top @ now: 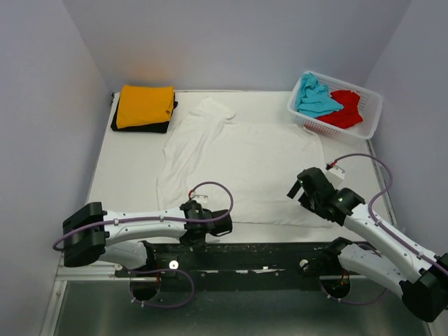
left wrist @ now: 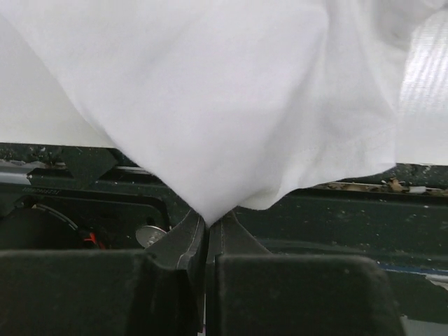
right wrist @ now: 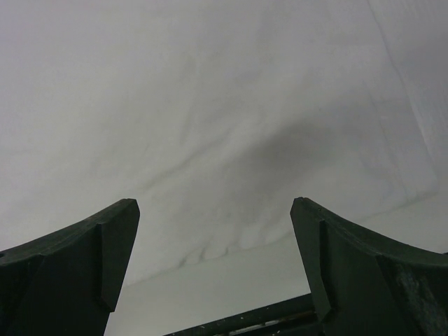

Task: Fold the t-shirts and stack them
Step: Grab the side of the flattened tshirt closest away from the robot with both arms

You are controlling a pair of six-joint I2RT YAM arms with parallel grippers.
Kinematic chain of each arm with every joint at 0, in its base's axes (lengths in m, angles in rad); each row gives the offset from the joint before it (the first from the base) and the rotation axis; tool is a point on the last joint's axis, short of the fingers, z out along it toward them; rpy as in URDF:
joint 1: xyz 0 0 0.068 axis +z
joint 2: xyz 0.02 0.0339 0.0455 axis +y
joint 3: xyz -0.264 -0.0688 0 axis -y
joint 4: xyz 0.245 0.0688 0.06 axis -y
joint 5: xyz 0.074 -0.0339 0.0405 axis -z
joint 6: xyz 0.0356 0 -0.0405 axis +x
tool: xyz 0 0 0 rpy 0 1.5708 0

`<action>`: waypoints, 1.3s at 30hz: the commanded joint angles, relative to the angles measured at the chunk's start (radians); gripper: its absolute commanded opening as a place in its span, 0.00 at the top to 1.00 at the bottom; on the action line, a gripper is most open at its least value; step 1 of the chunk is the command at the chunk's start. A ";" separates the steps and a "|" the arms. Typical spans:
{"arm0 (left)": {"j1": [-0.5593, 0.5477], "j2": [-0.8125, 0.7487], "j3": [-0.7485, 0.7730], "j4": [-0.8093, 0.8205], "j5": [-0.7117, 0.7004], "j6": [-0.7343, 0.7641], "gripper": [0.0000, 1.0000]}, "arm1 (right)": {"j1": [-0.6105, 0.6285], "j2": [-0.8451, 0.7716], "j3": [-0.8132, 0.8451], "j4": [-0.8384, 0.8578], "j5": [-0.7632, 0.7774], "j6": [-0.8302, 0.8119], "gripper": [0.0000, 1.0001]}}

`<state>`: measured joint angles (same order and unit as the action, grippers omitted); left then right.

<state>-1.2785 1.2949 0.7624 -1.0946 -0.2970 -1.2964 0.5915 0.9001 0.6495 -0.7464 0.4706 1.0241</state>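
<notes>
Soft, even overhead light keeps the top view bright and sharp, a warm glow on the back wall [top: 150, 70] at 11 o'clock above the orange-yellow shirt [top: 145, 105], while the left wrist view bleaches the white shirt [left wrist: 210, 91] nearly featureless and the right wrist view is greyer, softly shadowed toward 3 o'clock.

No readable text, brand, number or sign in any view. Right wrist camera, small, white with red plug, at cable's end over right arm: print, if any, too small to read. Left wrist camera, same kind, at cable's end on left arm: likewise unreadable.
</notes>
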 commanded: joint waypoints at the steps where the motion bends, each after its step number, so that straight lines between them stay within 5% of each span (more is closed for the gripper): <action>1: -0.005 -0.031 0.048 -0.014 -0.049 0.051 1.00 | -0.001 -0.054 -0.051 -0.190 -0.046 0.192 0.00; 12: 0.046 -0.119 0.007 0.087 -0.009 0.122 1.00 | -0.001 -0.088 -0.279 -0.044 0.000 0.478 0.00; 15: 0.068 -0.150 0.000 0.089 -0.003 0.133 1.00 | -0.001 -0.109 -0.302 -0.047 0.035 0.510 0.17; 19: 0.091 -0.182 -0.009 0.095 -0.001 0.143 1.00 | -0.001 -0.177 -0.323 -0.033 0.081 0.508 0.25; 24: 0.121 -0.204 -0.006 0.120 0.013 0.160 1.00 | -0.001 -0.216 -0.334 -0.012 0.098 0.499 0.52; 29: 0.161 -0.204 -0.006 0.144 0.015 0.173 1.00 | -0.001 -0.200 -0.333 0.013 0.117 0.495 0.65; 34: 0.188 -0.212 -0.005 0.184 0.029 0.201 1.00 | -0.001 -0.206 -0.330 0.042 0.118 0.439 0.99; 39: 0.260 -0.205 0.012 0.263 0.067 0.283 1.00 | -0.001 -0.205 -0.295 0.092 0.135 0.312 0.99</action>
<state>-1.0691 1.0992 0.7605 -0.9146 -0.2718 -1.0916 0.5915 0.6971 0.3267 -0.7105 0.5430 1.4353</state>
